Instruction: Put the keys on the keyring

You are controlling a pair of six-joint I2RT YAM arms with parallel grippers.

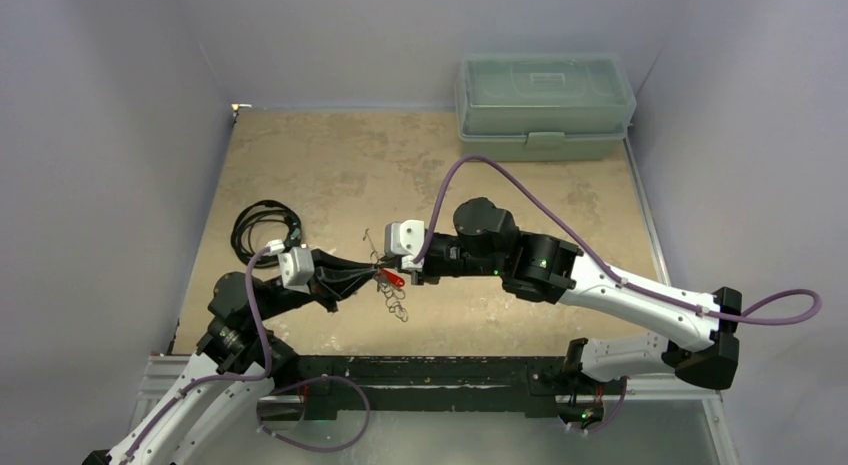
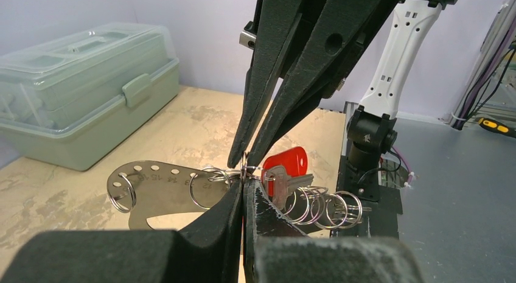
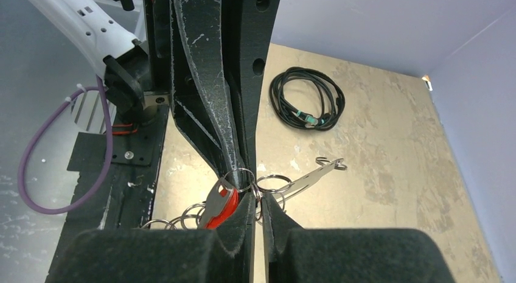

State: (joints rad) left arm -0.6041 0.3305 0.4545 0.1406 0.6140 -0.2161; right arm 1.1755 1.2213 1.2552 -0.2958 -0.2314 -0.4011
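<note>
Both grippers meet tip to tip above the table's near middle. My left gripper (image 1: 373,274) (image 2: 243,184) is shut on a thin silver ring of the keyring. My right gripper (image 1: 411,278) (image 3: 258,196) pinches the same cluster of rings from the opposite side. The key (image 1: 393,279) (image 2: 286,163) (image 3: 226,205), silver with a red piece beside it, hangs on a ring right beside the tips. A chain of silver rings (image 2: 324,207) (image 1: 397,303) dangles below. A flat metal tag with numbered holes (image 2: 152,192) (image 3: 310,177) sticks out the other way.
A pale green plastic toolbox (image 1: 545,105) (image 2: 79,94) stands at the back right of the table. A coiled black cable (image 1: 262,228) (image 3: 307,100) lies at the left. The arms' black base rail (image 1: 430,370) runs along the near edge.
</note>
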